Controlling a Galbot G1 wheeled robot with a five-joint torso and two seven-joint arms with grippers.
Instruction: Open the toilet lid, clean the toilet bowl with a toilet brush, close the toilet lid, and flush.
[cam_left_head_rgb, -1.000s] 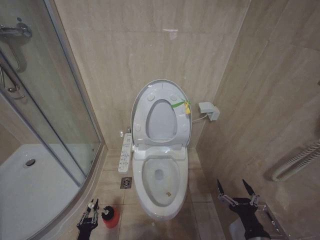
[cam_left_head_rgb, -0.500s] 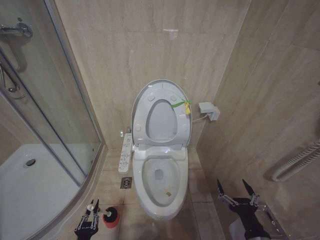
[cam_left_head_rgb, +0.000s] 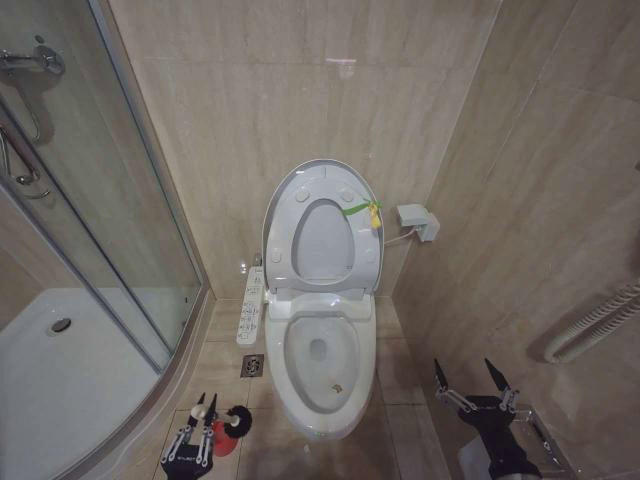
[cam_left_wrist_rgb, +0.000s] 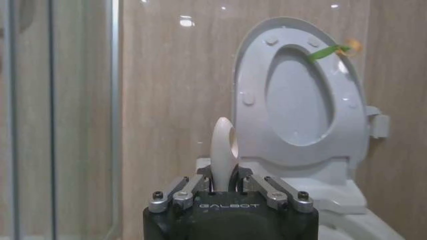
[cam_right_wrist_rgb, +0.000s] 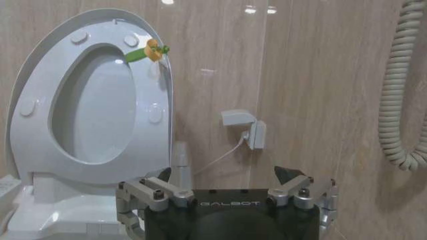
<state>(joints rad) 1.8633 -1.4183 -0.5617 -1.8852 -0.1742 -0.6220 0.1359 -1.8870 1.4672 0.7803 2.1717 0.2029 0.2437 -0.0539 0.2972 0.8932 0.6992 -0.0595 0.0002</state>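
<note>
Two grippers sit low in our head view of a small tiled bathroom. Our left gripper (cam_left_head_rgb: 203, 404) is at the lower left, just beside the red holder (cam_left_head_rgb: 225, 437) on the floor, and its fingers are drawn together on the thin white handle of the toilet brush (cam_left_head_rgb: 232, 420), whose dark head is lifted out of the holder. Our right gripper (cam_left_head_rgb: 467, 374) waits at the lower right near the side wall, its two dark fingers spread apart with nothing between them. Between the two arms stands the toilet bowl (cam_left_head_rgb: 322, 360), open, with a small brown speck on its inner surface. The toilet lid (cam_left_head_rgb: 281, 195) and the ring seat are both raised against the back wall, a green-and-yellow tag (cam_left_head_rgb: 366, 210) on the lid's right edge. A white control panel (cam_left_head_rgb: 250, 305) runs along the bowl's left side, and a glass shower enclosure (cam_left_head_rgb: 90, 200) fills the left. From our left wrist view, the left gripper's fingers are closed on a white looped handle end of the brush (cam_left_wrist_rgb: 223, 150) that stands upright between them, with the raised lid (cam_left_wrist_rgb: 253, 70) behind and to one side. From our right wrist view, the right gripper's (cam_right_wrist_rgb: 228, 175) fingers stand wide apart, the raised lid (cam_right_wrist_rgb: 63, 30) and its tag (cam_right_wrist_rgb: 150, 51) lie beyond, and a small white wall box (cam_right_wrist_rgb: 243, 127) and a coiled hose (cam_right_wrist_rgb: 400, 95) hang on the tiled wall.
</note>
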